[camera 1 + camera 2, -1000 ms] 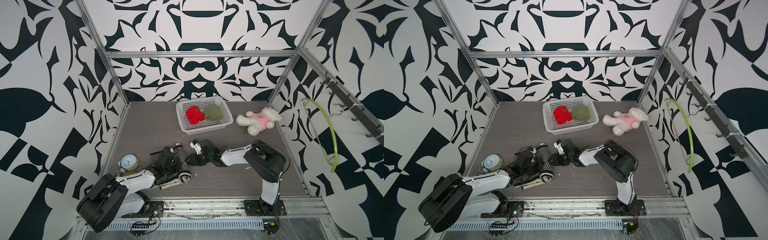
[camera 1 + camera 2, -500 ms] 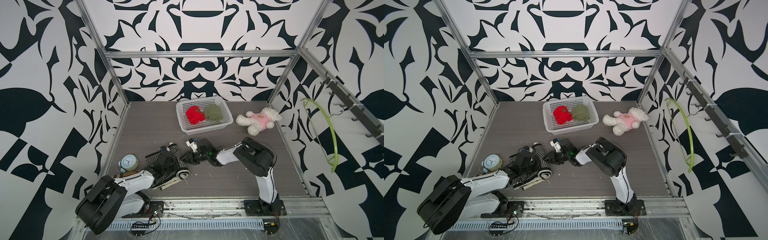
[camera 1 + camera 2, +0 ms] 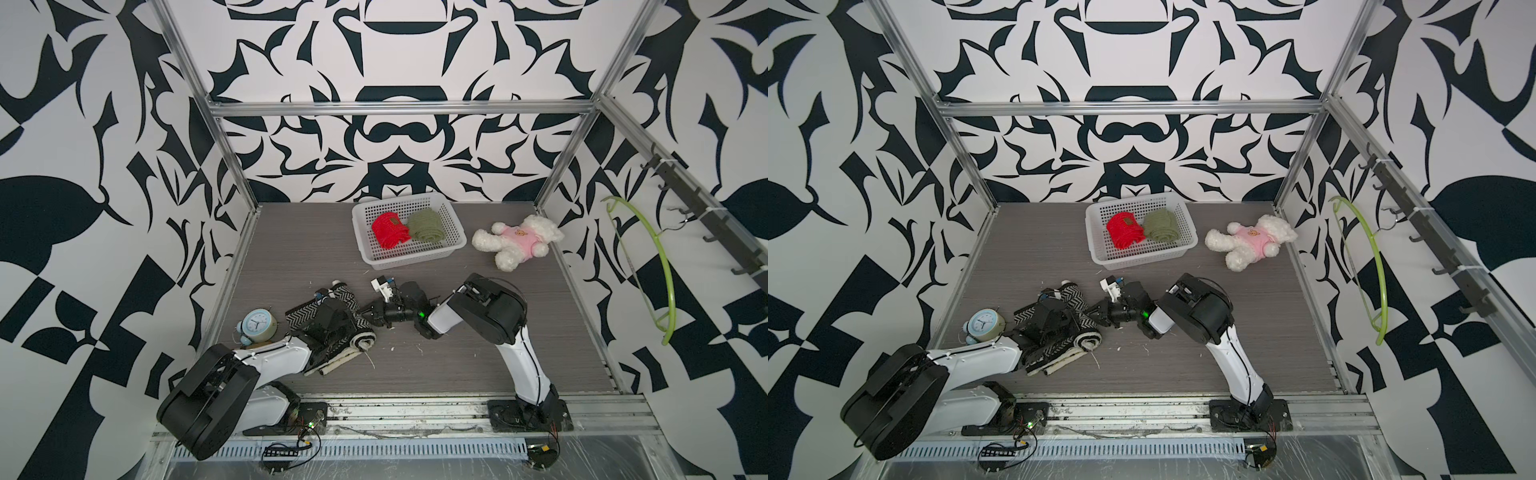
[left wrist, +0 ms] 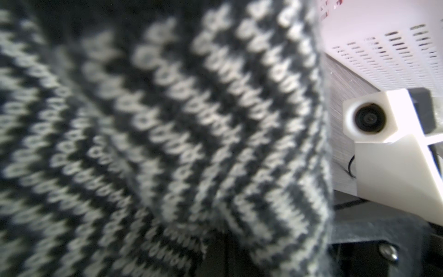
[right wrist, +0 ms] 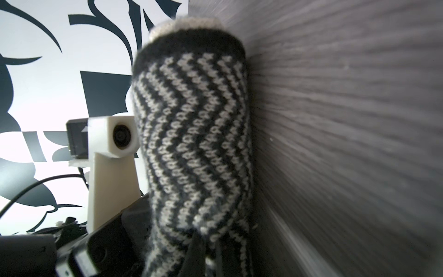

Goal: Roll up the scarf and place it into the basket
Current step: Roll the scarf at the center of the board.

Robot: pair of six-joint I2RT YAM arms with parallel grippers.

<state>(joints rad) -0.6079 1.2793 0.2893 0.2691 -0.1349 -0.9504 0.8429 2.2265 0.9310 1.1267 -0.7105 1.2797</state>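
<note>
The scarf (image 3: pixel 300 318) (image 3: pixel 1029 312) is a black-and-white herringbone knit, partly rolled, lying at the front left of the table. Its cream roll end (image 3: pixel 362 341) faces right. My left gripper (image 4: pixel 217 261) is buried in the knit and shut on the scarf (image 4: pixel 191 120), which fills the left wrist view. My right gripper (image 3: pixel 366 310) (image 5: pixel 207 256) reaches in from the right and is shut on a fold of the scarf (image 5: pixel 196 124), with knit pinched between its fingers. The basket (image 3: pixel 415 261) (image 3: pixel 1142 261) is white and perforated and stands at the back centre.
A red roll (image 3: pixel 388 230) and a green roll (image 3: pixel 426 224) lie in the basket. A plush bear (image 3: pixel 519 245) lies to its right. An alarm clock (image 3: pixel 257 326) stands by the left arm. A green hanger (image 3: pixel 660 266) hangs on the right wall.
My right gripper moved left to the scarf and shut on its edge. The left gripper stayed shut, and the scarf shifted a little with it.
</note>
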